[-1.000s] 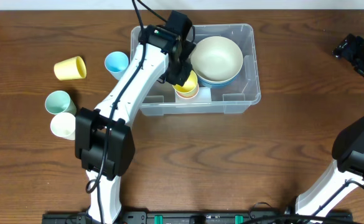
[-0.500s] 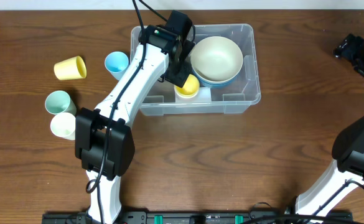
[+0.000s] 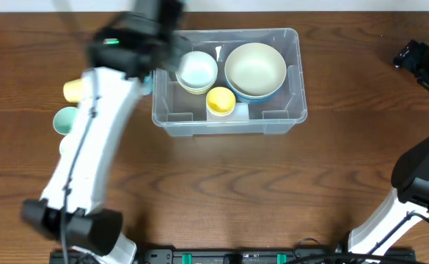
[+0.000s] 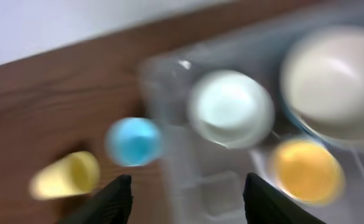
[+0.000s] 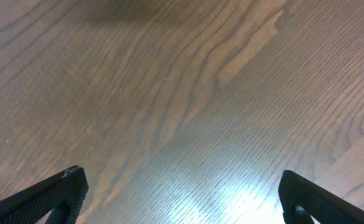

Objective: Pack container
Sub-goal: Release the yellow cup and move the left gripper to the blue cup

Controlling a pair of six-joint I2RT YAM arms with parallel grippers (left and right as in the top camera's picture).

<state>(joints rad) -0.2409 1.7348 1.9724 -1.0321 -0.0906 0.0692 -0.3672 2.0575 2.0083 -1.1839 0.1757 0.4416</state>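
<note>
Left gripper (image 4: 187, 180) has lifted off the yellow cup (image 3: 221, 100) in the container (image 3: 273, 125), jaws apart, empty.

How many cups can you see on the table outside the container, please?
4: a yellow cup, a mint cup and a partly hidden white cup just nearer the robot, all well left of the container, and a blue cup right beside its left wall. The left arm may hide others.

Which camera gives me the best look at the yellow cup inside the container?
Overhead: the yellow cup shows sharp and unobstructed inside the container, by its near wall. The left wrist view shows the cup too, but blurred. The right wrist view shows only wooden tabletop.
</note>
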